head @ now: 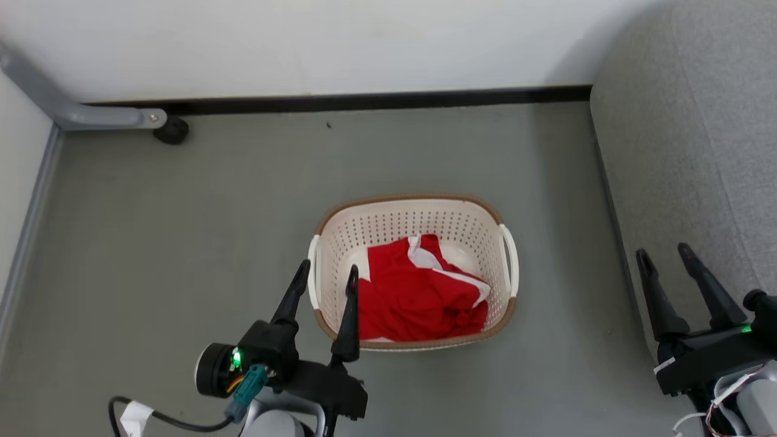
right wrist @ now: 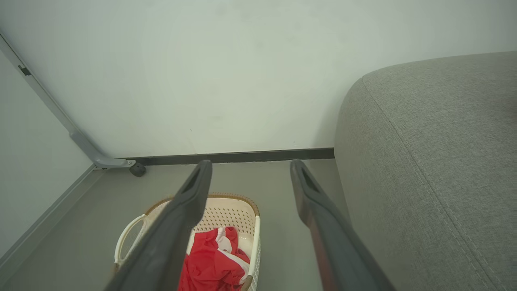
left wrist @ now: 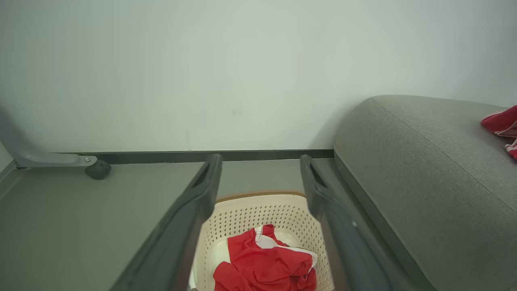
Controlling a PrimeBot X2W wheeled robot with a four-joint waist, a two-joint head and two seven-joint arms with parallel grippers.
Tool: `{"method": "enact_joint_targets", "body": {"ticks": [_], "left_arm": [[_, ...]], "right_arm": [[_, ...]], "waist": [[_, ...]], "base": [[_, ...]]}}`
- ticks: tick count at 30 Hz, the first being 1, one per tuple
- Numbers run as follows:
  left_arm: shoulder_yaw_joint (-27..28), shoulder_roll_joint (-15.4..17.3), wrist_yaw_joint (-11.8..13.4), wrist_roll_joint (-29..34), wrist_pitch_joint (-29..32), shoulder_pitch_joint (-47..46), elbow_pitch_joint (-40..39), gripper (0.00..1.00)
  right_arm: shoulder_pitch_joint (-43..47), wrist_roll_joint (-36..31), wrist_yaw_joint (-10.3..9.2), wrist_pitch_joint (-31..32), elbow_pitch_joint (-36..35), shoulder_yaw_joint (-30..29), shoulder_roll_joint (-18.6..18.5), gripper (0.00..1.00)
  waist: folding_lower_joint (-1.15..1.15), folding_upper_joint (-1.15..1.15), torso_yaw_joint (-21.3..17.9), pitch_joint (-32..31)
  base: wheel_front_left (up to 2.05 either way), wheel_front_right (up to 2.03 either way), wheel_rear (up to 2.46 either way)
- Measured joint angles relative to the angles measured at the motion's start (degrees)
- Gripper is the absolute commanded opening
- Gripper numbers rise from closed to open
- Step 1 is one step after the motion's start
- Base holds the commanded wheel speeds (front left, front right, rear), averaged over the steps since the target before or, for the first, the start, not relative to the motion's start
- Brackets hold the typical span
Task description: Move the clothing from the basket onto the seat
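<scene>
My left pincer (head: 328,268), splayed empty at lower centre, should pinch the clothing (head: 413,297), likely soft and light, by its bunched middle.

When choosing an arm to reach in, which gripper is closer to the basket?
The left gripper: in the head view it stands open across the left rim of the basket, beside the clothing, whereas the right gripper hangs by the seat.

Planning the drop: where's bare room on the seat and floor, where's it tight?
The seat is bare from its rounded edge by the wall inward; a second red garment lies farther along. The floor is open between basket and wall. Narrower: strip between basket and seat.
</scene>
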Motion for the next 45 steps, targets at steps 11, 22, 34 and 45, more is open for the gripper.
{"method": "enact_joint_targets", "body": {"ticks": [11,22,34,45], "left_arm": [[-5.23,-0.01,0.0,-2.31,0.0,-10.5,4.38,1.0],[-9.64,-0.14,0.0,-5.48,-0.01,-21.95,12.3,1.0],[-12.99,-0.22,0.0,-12.29,2.69,-33.11,20.92,1.0],[-17.05,-0.25,0.0,-19.46,7.25,-41.41,29.48,1.0]], "right_arm": [[-5.28,-1.11,0.22,0.0,-3.8,2.18,-5.22,1.0],[-11.35,-0.79,0.22,0.0,-8.6,6.12,-11.09,1.0],[-16.29,1.1,0.22,-0.01,-11.98,8.23,-16.47,1.0],[-19.07,2.7,0.22,-0.01,-12.59,8.93,-20.14,1.0]], "waist": [[0.0,0.0,-1.58,8.88],[0.0,0.0,-2.87,18.02],[-0.01,0.01,-4.57,28.04],[0.0,0.01,-6.06,37.04]], "base": [[0.0,0.0,0.0],[0.0,0.0,0.0],[0.0,0.0,0.0],[0.0,0.0,0.0]]}}
